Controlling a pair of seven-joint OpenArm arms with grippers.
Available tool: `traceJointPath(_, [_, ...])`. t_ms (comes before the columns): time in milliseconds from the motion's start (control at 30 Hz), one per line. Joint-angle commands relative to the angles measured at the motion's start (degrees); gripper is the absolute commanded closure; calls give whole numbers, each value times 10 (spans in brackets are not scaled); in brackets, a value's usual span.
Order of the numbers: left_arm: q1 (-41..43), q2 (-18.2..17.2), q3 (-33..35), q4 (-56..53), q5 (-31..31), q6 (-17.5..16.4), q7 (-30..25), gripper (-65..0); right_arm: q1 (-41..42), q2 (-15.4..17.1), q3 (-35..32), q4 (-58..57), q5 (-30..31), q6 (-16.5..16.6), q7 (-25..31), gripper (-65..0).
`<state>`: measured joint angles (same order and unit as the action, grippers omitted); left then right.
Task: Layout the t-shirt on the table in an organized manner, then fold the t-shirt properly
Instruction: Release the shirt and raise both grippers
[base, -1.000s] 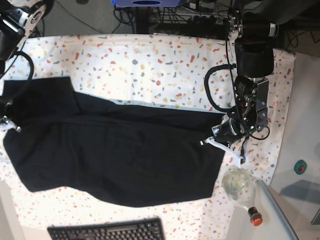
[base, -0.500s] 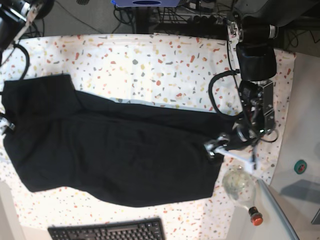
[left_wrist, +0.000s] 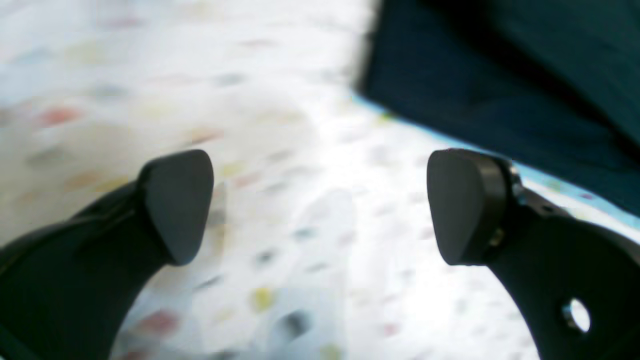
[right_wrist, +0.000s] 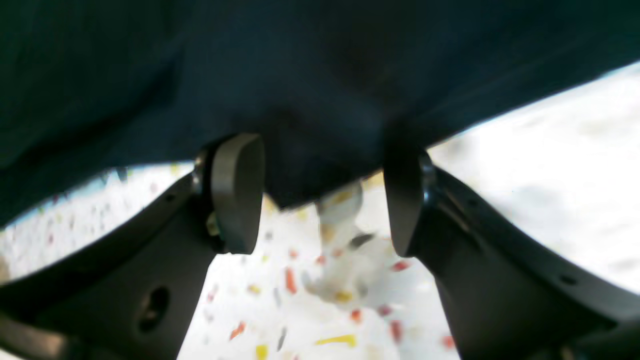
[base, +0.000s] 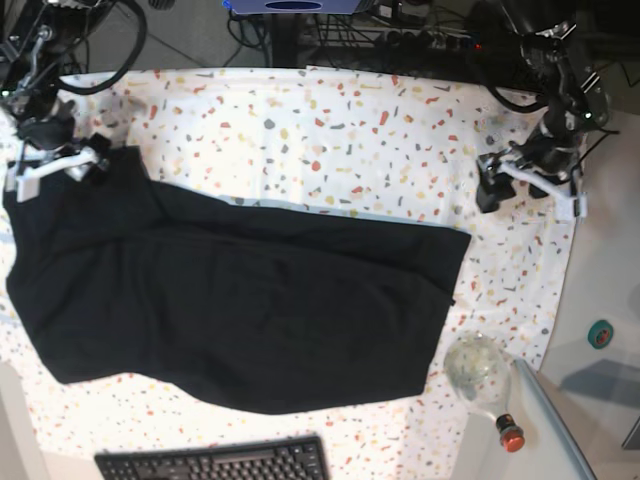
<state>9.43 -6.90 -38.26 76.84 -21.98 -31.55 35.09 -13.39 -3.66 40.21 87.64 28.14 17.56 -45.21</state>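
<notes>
T-shirt (base: 240, 310) lies spread, black (mostly flat), on speckled table (base: 330, 130).

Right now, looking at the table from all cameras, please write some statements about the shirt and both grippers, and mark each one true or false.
1. The left gripper has its fingers wide apart with only table between them. True.
2. The t-shirt hangs in the air, held by both grippers. False: it lies spread on the table.
3. The right gripper is at the shirt's edge. True.
4. A keyboard lies on top of the shirt. False: it sits apart, at the near edge.
</notes>
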Motion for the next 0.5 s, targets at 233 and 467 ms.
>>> traceJointPath(233, [13,-23,-8,11,-11,-5,-11,-650,13,6,5,-69,-1,-1,15,-356])
traceJointPath(467, [13,-20,-4,11,-11,-5,-11,-650,25,10,3,-100,-1,-1,16,-356])
